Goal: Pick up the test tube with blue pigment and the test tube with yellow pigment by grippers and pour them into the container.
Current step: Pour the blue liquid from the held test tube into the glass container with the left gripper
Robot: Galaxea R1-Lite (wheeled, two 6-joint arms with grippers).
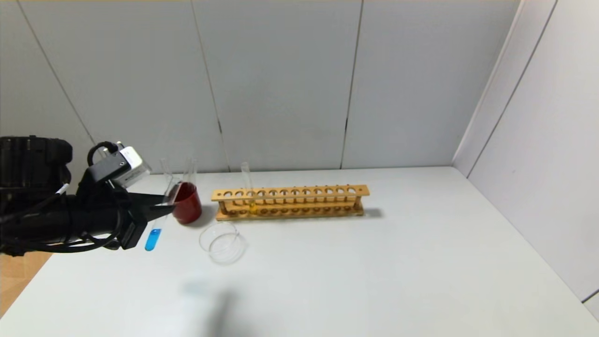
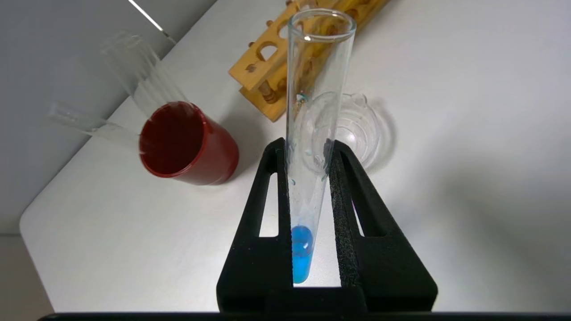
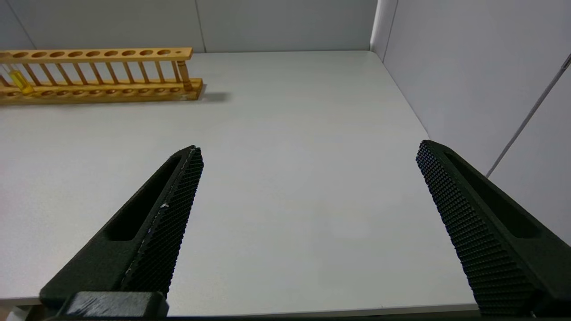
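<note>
Holding the slim clear glass test tube with blue pigment (image 2: pixel 308 147) between its black jaws, the left gripper (image 1: pixel 164 206) hangs over the left part of the white counter (image 1: pixel 374 262), just left of the dark red plastic cup (image 1: pixel 188 202). The jaws are pressed onto the tube's glass wall above the liquid, and the tube stands close to upright with its open mouth up and the blue pigment pooled at its round lower end. No brand, label or readable writing shows on the tube, the cup or the rack.

The small low clear glass dish with a pouring lip (image 1: pixel 222 242) sits on the counter near and to the right of the red cup, apart from the tube. Three empty clear tubes (image 2: pixel 134 76) lean out of the red cup. Farther back, right of the cup, lies the long wooden test-tube rack (image 1: pixel 290 202), and the slim clear test tube with yellow pigment (image 1: pixel 249 191) stands upright in a hole towards its left end.

The right gripper (image 3: pixel 308 214) hovers over the bare right part of the counter, its ribbed black jaws spread wide with nothing between them.

The counter is matt white and plain. Pale grey panelled walls (image 1: pixel 281 84) close it in at the far side and on the right; a strip of wooden floor (image 1: pixel 18 271) shows past its left edge.
</note>
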